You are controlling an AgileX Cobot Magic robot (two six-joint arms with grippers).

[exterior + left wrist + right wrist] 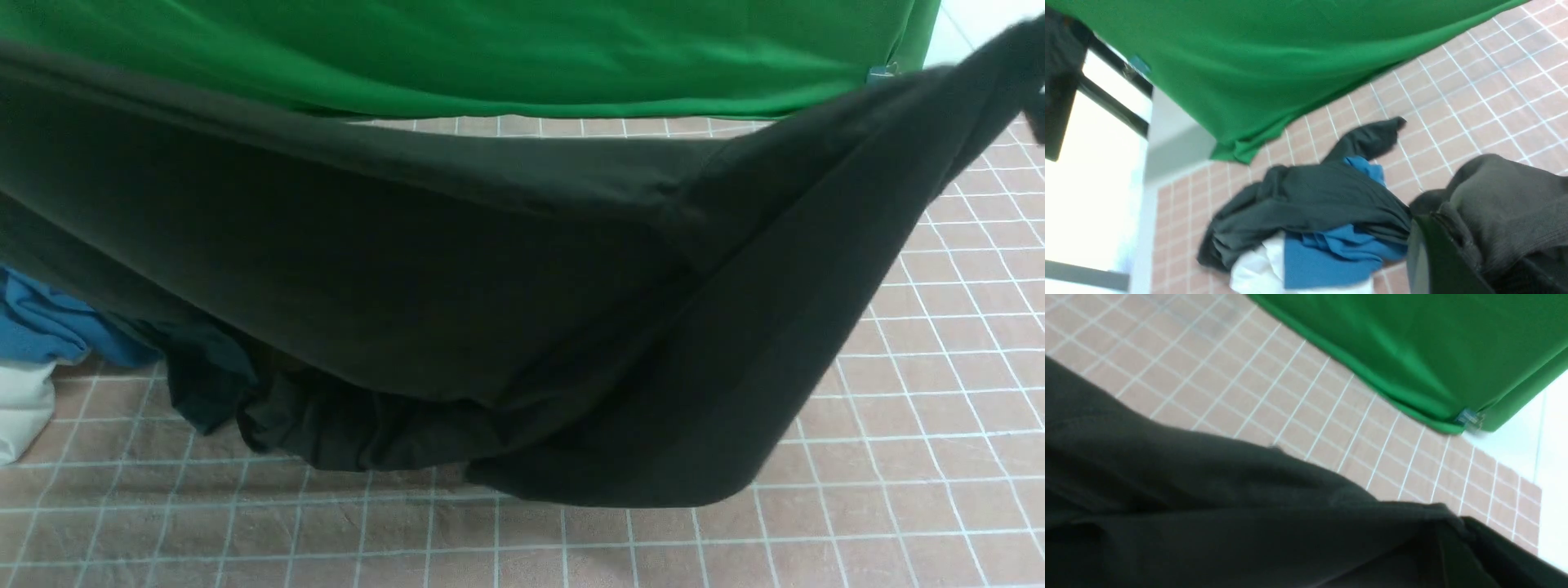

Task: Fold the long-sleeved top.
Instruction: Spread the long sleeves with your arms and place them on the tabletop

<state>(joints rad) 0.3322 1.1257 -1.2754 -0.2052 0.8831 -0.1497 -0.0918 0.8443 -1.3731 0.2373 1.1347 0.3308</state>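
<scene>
The long-sleeved top [490, 327] runs off both sides of the front view, so its lifted ends are cut off, and it covers a little of the blue cloth [41, 327] at the left edge of the tiled surface [939, 367]. In the wrist views the left gripper [1433, 245] is a dark sliver wrapped in knit, the right gripper buried under blurred cloth.

light: bright, even, indoor
glare: white surface [1094, 196] blown out, left wrist view
blur: both wrist views soft; front sharper
shadow: long-sleeved top [490, 310] folds lose detail

Green backdrop [490, 57], pink tiled surface [939, 367]
</scene>
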